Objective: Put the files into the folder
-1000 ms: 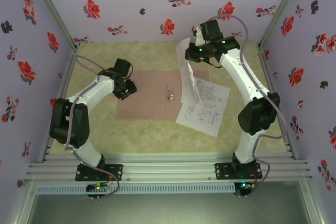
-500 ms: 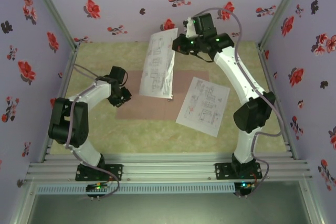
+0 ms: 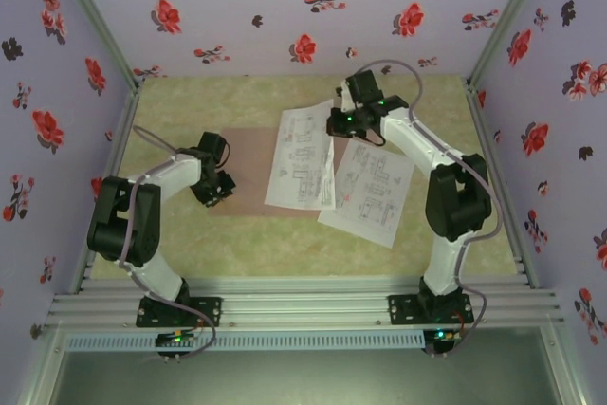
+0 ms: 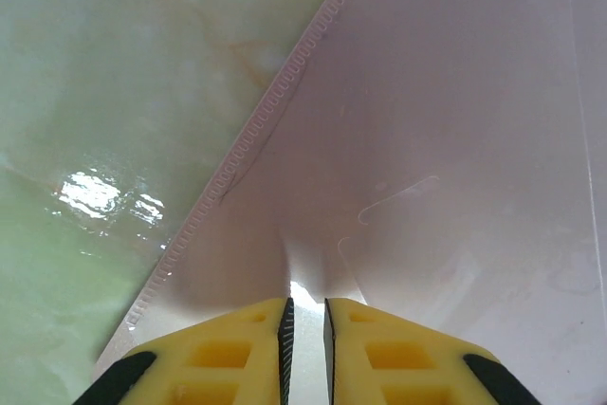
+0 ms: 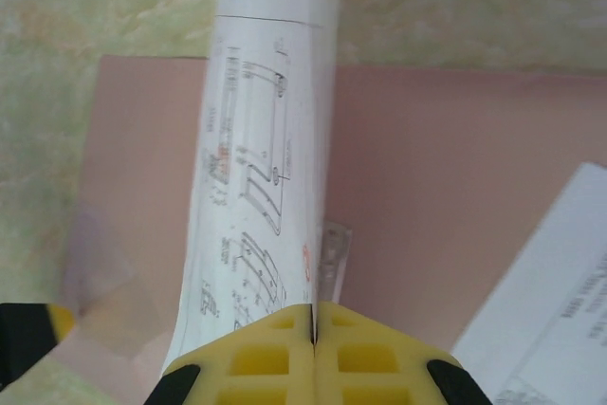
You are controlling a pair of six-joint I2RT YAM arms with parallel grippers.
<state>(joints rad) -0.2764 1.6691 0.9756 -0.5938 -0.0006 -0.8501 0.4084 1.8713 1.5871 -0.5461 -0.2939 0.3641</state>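
The pinkish-brown folder (image 3: 248,163) lies open on the table. One of the files, a printed sheet (image 3: 302,158), rests over the folder's right half. My right gripper (image 3: 333,126) is shut on that sheet's far right edge; in the right wrist view the sheet (image 5: 256,196) runs out from my right gripper (image 5: 313,308) over the folder (image 5: 446,187) and its metal clip (image 5: 332,253). A second sheet (image 3: 370,192) lies to the right, partly on the folder. My left gripper (image 3: 216,193) sits at the folder's near left corner. In the left wrist view the left gripper (image 4: 305,303) has narrow jaws pinching up a ridge of the folder's cover (image 4: 455,120).
The green marbled tabletop (image 3: 190,101) is walled by floral panels on three sides. An aluminium rail (image 3: 303,301) runs along the near edge by the arm bases. The second sheet's corner (image 5: 560,301) shows at the right of the right wrist view.
My right gripper lowered the sheet onto the folder. My left gripper moved to the folder's near left corner and its jaws narrowed.
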